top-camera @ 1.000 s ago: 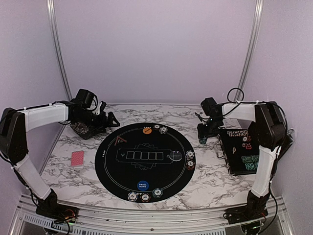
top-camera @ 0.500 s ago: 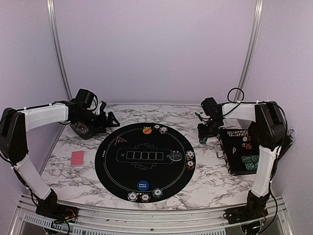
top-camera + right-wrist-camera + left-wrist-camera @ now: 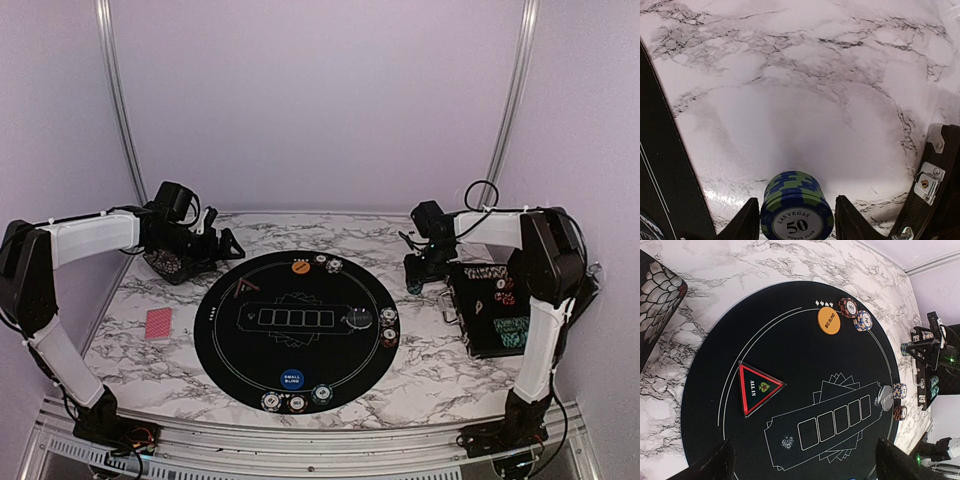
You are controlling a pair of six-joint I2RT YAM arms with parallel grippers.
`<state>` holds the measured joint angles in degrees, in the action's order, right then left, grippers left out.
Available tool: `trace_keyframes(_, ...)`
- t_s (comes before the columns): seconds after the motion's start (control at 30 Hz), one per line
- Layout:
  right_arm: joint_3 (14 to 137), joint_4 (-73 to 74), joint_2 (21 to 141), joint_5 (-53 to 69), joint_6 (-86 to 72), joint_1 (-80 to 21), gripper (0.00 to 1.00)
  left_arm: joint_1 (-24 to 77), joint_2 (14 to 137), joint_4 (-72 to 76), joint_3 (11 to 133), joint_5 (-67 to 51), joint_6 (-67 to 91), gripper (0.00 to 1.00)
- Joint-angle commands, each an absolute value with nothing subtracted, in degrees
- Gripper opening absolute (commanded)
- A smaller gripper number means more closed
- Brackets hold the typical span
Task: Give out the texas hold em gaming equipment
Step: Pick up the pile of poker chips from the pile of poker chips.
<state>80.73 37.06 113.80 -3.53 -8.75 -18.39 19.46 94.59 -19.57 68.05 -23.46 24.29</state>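
Note:
My right gripper (image 3: 415,283) is down on the marble right of the mat, shut on a blue-and-green stack of poker chips (image 3: 796,212) marked 50. My left gripper (image 3: 226,246) is open and empty, hovering over the mat's far-left edge; its fingertips (image 3: 720,462) stand wide apart. On the mat lie the black triangular marker (image 3: 757,387), an orange button (image 3: 829,320) with two chips (image 3: 855,313), a dark-grey button (image 3: 359,319), chips (image 3: 389,327), a blue button (image 3: 291,379) and chips (image 3: 297,400) at the front. Red-backed cards (image 3: 158,324) lie on the left.
The big round black mat (image 3: 240,350) fills the table's middle. The open black chip case (image 3: 495,305) with several chips stands at the right, close to my right gripper. A black scale-patterned pouch (image 3: 168,265) lies at the far left under my left arm.

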Motion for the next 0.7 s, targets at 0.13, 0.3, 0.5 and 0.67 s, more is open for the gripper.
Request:
trace_keyframes(0.13, 80.9, 36.4, 114.7, -3.5, -8.8, -17.9, 0.49, 19.6, 94.2, -19.4, 68.2, -23.5, 24.3, 0.99)
trace_keyframes(0.3, 80.9, 36.6, 114.8, -3.7, -8.7, -17.9, 0.48, 19.6, 94.2, -19.4, 68.3, -23.4, 24.4, 0.99)
trace_keyframes(0.5, 81.0, 36.7, 114.6, -3.9, -8.7, -17.9, 0.42, 19.6, 94.0, -19.4, 68.3, -23.4, 24.3, 0.99)
trace_keyframes(0.67, 81.3, 36.9, 114.5, -3.8, -8.7, -17.9, 0.38, 19.6, 94.0, -19.4, 68.2, -23.3, 24.3, 0.99)
